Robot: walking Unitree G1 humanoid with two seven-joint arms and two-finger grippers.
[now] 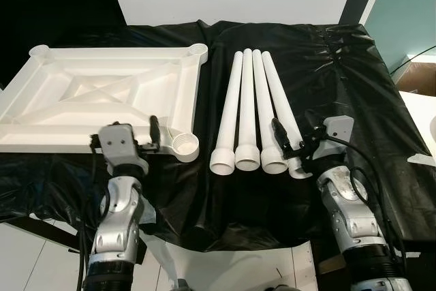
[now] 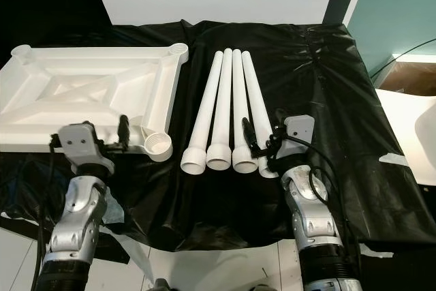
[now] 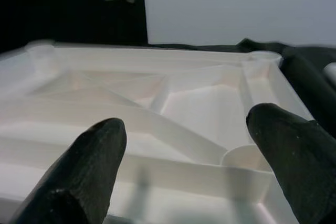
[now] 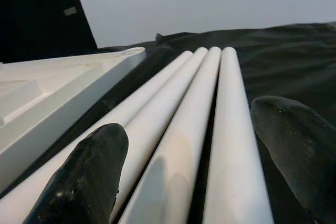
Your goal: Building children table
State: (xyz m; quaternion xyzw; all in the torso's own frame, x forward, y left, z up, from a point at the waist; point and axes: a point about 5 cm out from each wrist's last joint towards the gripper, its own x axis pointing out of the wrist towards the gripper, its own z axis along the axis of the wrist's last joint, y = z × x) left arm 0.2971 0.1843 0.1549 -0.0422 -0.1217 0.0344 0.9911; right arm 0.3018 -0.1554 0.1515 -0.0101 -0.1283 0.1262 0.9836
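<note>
Sheet, black and crinkled, covers the work surface from edge to edge and hangs over the near side.

Top, the white tabletop, is the biggest piece: it lies underside up at about 10 o'clock on the sheet, its ribs and diagonal braces showing. Round sockets sit at its corners, one at the far right corner and one at the near right corner.

Legs, four white tubes, lie side by side just right of the top, near 12 o'clock, closest together at their far ends. Their wide open ends face the robot and their narrow ends point away, fanning slightly apart at the near end. A strip of black sheet separates them from the top.

Left gripper hovers at the top's near edge, about 8 o'clock, close to the near right socket. In the left wrist view its fingers are spread wide with the ribbed underside between them, grasping nothing.

Right gripper is at about 4 o'clock over the near ends of the legs, by the rightmost one. In the right wrist view its fingers stand parted above the tubes, not closed on any.
</note>
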